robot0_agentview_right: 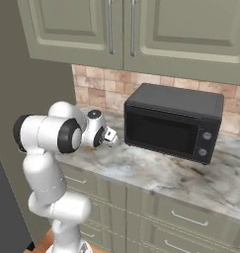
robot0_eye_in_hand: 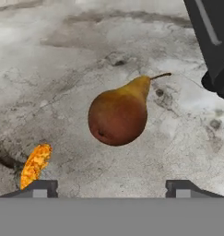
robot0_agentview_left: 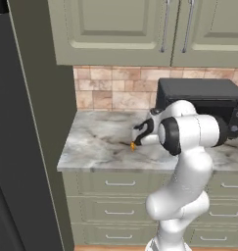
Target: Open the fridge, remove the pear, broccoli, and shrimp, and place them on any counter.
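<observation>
Pear (robot0_eye_in_hand: 118, 115) and shrimp (robot0_eye_in_hand: 35, 164) on marbled counter (robot0_agentview_left: 96, 142) beside black oven (robot0_agentview_right: 173, 123).

White Franka Panda arm (robot0_agentview_left: 181, 196): glossy rounded segments, bulbous elbows, wide black bands at joints. Small black cap on wrist joint. Gripper (robot0_eye_in_hand: 112, 186): white hand body with black trim, two small dark squared finger tips (robot0_eye_in_hand: 43, 186), each with pale grey pad.
</observation>
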